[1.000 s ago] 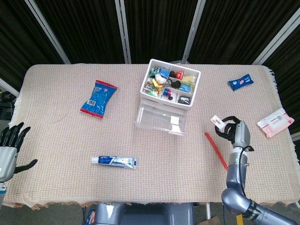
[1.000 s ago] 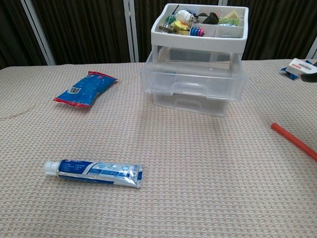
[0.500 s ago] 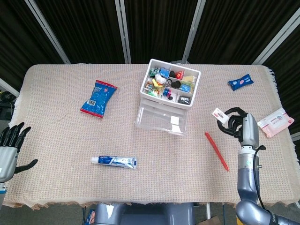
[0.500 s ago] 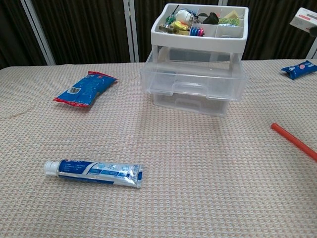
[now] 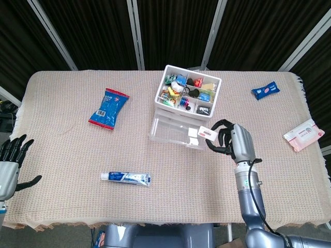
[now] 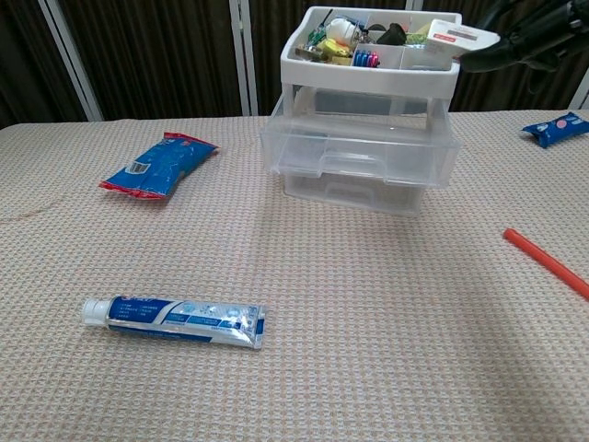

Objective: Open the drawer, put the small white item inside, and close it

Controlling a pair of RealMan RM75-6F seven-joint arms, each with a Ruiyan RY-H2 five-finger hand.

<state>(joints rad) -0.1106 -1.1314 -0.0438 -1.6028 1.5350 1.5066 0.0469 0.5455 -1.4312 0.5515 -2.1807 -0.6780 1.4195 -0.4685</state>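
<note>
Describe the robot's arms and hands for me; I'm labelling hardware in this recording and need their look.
The right hand has black fingers and a silver-grey back. Its forearm is a slim silver-grey tube with a small green mark near the wrist and a thin black cable running along it. The left hand has black fingers too, on a pale grey wrist, mostly cut off by the frame edge.

My right hand [image 5: 231,140] is black-fingered with a grey back; the small item [image 5: 206,132] it pinches is white with a red stripe. The drawer unit [image 5: 181,124] is clear plastic under a white tray. Around it, on the beige waffle-weave cloth [image 5: 77,150], lie a blue-and-red packet [image 5: 108,107], a blue-white tube [image 5: 125,177] and a blue wrapper [image 5: 265,91].
</note>
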